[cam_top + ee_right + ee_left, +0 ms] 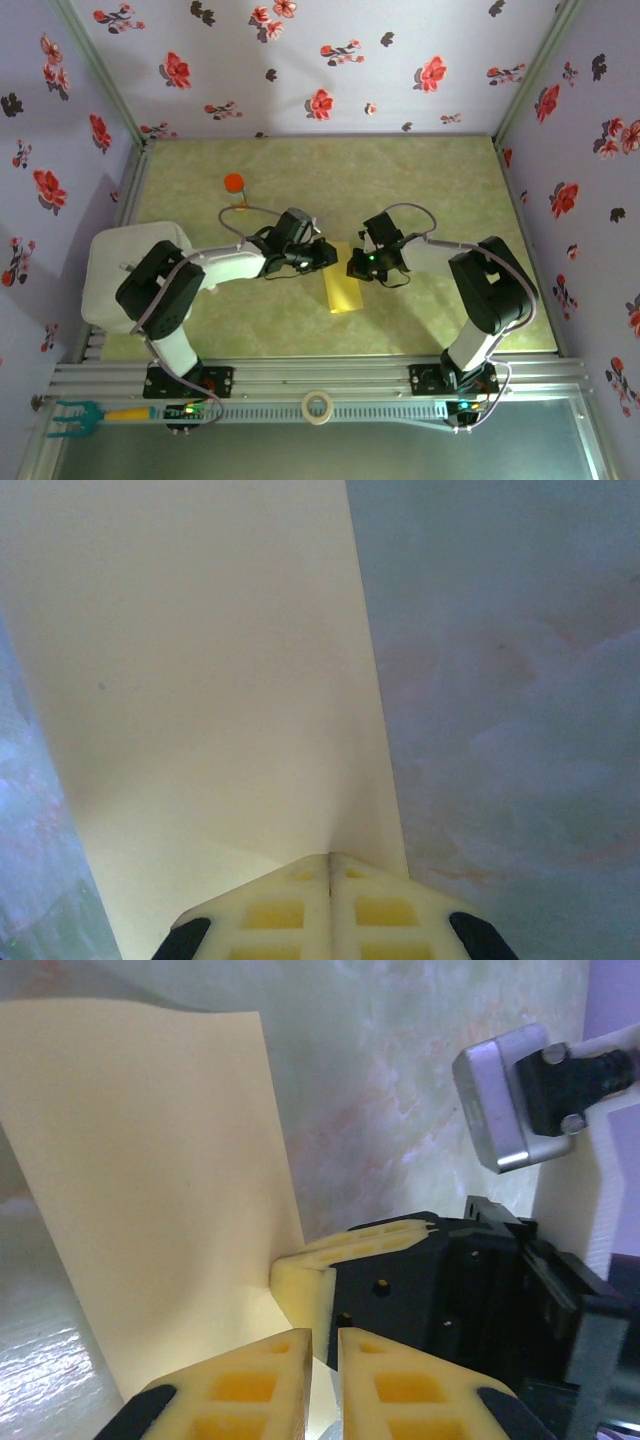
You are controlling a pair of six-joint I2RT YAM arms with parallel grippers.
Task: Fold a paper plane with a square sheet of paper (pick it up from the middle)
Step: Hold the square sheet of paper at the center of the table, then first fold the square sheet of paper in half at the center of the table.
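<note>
Wallpaper point(350, 90) with red and dark flowers is closing in a pale green marbled table point(440, 200) on three sides, and a metal rail point(330, 375) is running along the near edge where both arms are bolted. Near the left edge of the table a white boxy object point(105, 270) is sitting partly under the left arm point(230, 268), which is reaching inward toward the middle while the right arm point(490, 285) is bending in from the other side. The square sheet of paper point(345, 292) is showing from above as a narrow yellow strip at the centre of the table, just on the near side of the two grippers. The right gripper point(358, 268) is pinching the sheet point(200, 680) at its edge, its pale fingers pressed tight together point(330, 865). In the left wrist view one of those fingers point(305, 1275) is touching the paper point(150, 1180) at its lower corner. The left gripper point(322, 255) is sitting just beside it, its yellow fingers point(325, 1345) drawn close with a thin slit between them; whether the sheet is caught in that slit I cannot tell. On the near ledge a roll of tape point(318, 406) is lying between the bases and a teal fork-shaped tool point(85, 416) is lying at the left. Toward the far left of the table a small orange-capped bottle point(234, 184) is standing well apart from the paper
</note>
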